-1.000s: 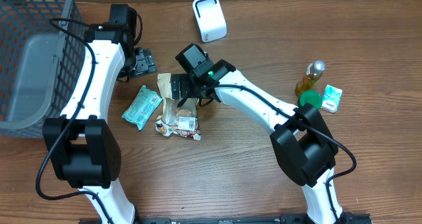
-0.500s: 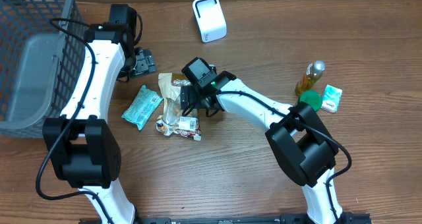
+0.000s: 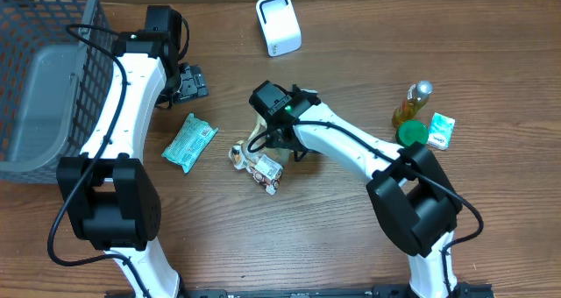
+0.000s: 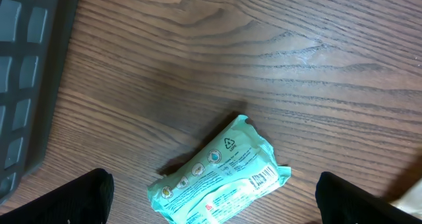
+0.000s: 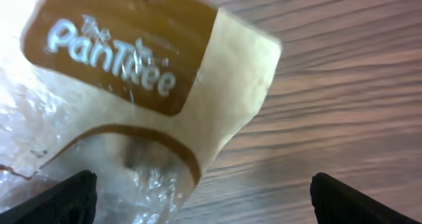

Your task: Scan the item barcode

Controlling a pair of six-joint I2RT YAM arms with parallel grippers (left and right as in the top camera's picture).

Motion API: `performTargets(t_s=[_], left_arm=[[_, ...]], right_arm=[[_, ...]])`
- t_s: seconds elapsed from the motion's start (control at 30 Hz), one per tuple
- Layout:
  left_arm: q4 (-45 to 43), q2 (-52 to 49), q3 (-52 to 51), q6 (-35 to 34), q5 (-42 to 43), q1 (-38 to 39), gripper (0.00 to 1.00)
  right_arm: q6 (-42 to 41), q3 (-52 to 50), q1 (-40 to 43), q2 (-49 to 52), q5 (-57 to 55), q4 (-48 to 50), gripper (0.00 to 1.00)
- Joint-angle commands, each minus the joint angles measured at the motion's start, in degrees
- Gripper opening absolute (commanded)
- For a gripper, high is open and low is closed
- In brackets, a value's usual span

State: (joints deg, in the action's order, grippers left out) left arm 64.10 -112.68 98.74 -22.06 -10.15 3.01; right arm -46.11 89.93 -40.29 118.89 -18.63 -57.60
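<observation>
"What's that bag (image 3: 257, 162) made of?"

"Crinkly clear plastic lower down, and a smooth tan paper top with a curved brown label. It lies on the grained wooden table (image 3: 333, 237) near the middle, right under the right gripper (image 3: 266, 133)."

"How's that arm set?"

"It's a white arm that reaches in from the near right with the elbow bent and the wrist tipped down over the bag. The jaws stand spread wide. On its wrist camera the dark fingertips (image 5: 66, 197) sit at the bottom corners with the bag between them."

"And the left gripper (image 3: 191, 81)?"

"That arm stretches up alongside the grey mesh basket (image 3: 35, 35). Its jaws are spread too, over bare wood beside a soft mint-green packet (image 4: 221, 174)."

"Does any view add anything?"

"The right wrist camera lets you read 'PanTree' on the label. The left one shows a barcode at the packet's end. Only the overhead shows the scanner (image 3: 279, 24), a rounded white box at the far edge, well apart from the bag."
</observation>
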Motion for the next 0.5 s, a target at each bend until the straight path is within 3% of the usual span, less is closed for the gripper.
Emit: performTargets(t_s=[0.0, 0.17, 0.37, 0.47], left_arm=[[0.0, -0.4, 1.1, 0.9, -0.8, 0.1, 1.0], [0.0, -0.4, 1.1, 0.9, -0.8, 0.1, 1.0], [0.0, -0.4, 1.1, 0.9, -0.8, 0.1, 1.0], [0.0, -0.4, 1.1, 0.9, -0.8, 0.1, 1.0]], right_arm=[[-3.3, -0.2, 1.4, -4.8, -3.7, -0.2, 1.0], [-0.8, -0.2, 1.6, -6.4, -3.9, 0.7, 1.0], [11.5, -0.2, 2.1, -6.5, 0.3, 3.2, 1.0], [18.4, -0.2, 3.3, -6.5, 9.0, 4.7, 1.0]])
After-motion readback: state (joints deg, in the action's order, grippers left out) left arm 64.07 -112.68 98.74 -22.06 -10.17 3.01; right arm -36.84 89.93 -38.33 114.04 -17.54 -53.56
